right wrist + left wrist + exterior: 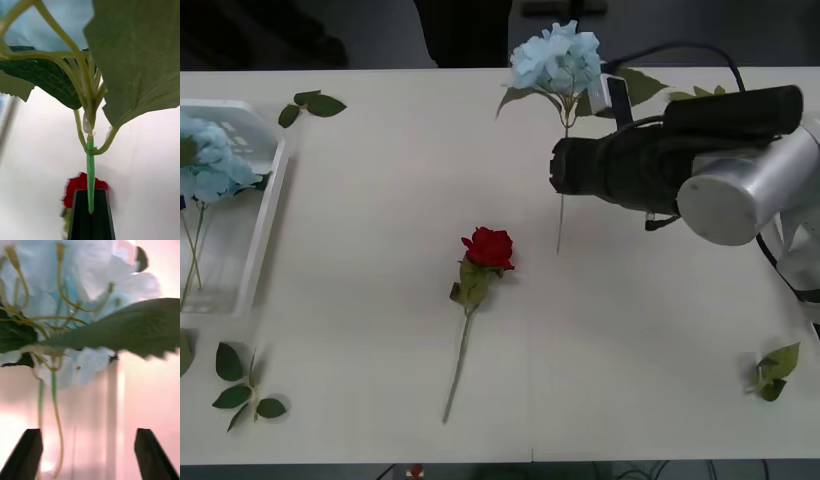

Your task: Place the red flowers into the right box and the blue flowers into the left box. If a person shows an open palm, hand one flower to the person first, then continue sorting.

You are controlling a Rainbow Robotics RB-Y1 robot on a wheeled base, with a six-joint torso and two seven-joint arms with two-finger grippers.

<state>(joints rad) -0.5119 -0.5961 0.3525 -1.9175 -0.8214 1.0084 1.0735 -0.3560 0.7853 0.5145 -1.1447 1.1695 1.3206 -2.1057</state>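
A pale-blue hydrangea (pixel 558 60) hangs near the far edge of the worktop (pixel 380 200), right of the middle, its thin stem (pixel 561 195) trailing down toward the surface and its big green leaf (pixel 635 85) spread to the right. The right gripper (pixel 612 98) holds it just under the bloom; in the right wrist view the black fingers (pixel 92 217) are pressed together on the green stem (pixel 90 168), with the leaf (pixel 138 60) broad above them.

A red rose (pixel 488 247) lies near the middle of the worktop, bloom toward the far edge and stem (pixel 459 362) running toward the near edge. It also shows, blurred, behind the closed fingers in the right wrist view (pixel 80 185).

At the left edge sits the left box (pixel 268 215), a white tray, with blue hydrangeas (pixel 210 160) lying in it, their stems pointing toward the near edge. The left wrist view looks at a blue bloom (pixel 93 285) and a leaf (pixel 123 330) close up, with the left gripper (pixel 88 455) at the bottom of the view, its black fingers (pixel 26 457) spread wide apart and holding nothing.

Loose leaf sprigs lie at the far left (pixel 310 103), the near left corner (pixel 242 385) and the near right edge (pixel 775 370).
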